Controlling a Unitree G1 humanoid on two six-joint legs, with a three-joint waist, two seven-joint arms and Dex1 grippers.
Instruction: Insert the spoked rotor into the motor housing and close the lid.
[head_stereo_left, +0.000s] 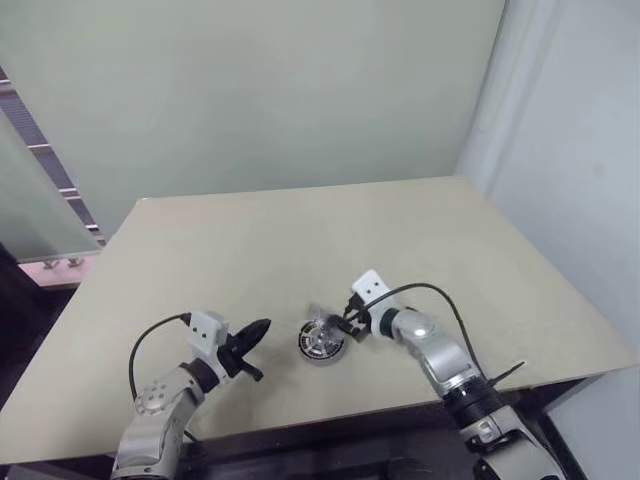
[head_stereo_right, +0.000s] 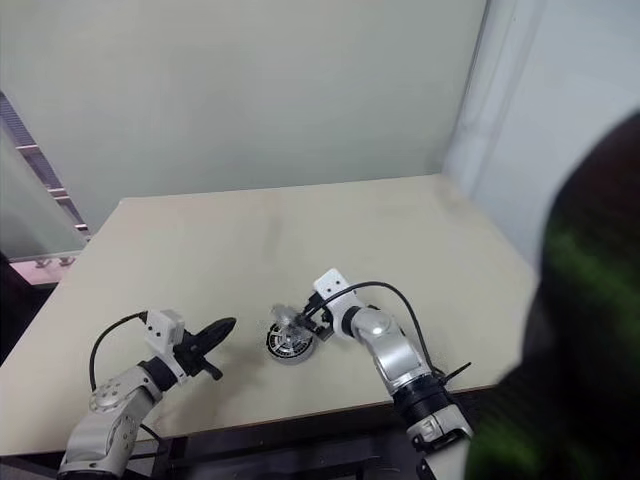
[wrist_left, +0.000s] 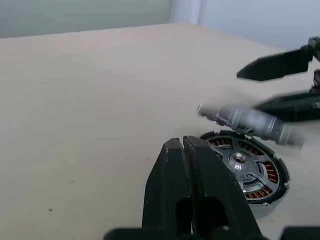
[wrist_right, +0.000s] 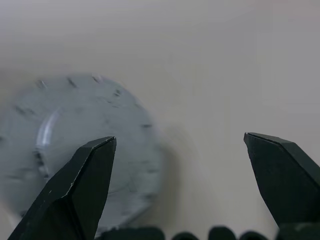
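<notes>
- The right hand (head_stereo_left: 346, 322) stands wide open just over the housing (head_stereo_left: 321, 343), one finger well off to the right, the other over a blurred grey disc, most likely the lid (wrist_left: 250, 121). Nothing clamps the lid.
- The lid hangs tilted above the housing's far rim, not flat on it. Loose and askew, it could land on edge, jam crooked on the rim, or slide off onto the surface (head_stereo_left: 250, 240).
- The open fingers sit very near the lid. Any sweep of that hand could knock it aside or nudge the small, light housing out of place.
- The left hand (head_stereo_left: 264, 326) is closed and empty, just beside the housing, its tip aimed at it. It braces nothing, so a sideways push would move the housing freely.
- The housing's centre shows silvery spokes, perhaps the rotor (wrist_left: 239, 160) already seated; I cannot tell. If it sits high, the lid will not close.
- The housing is a low round puck: dark rim, a ring of copper-orange windings, bright metal hub. It is hard and smooth and likely slides easily.
- The lid looks thin, flat and round, pale grey with dark ticks near its edge.
- The surface is matte beige, flat and bare.
</notes>
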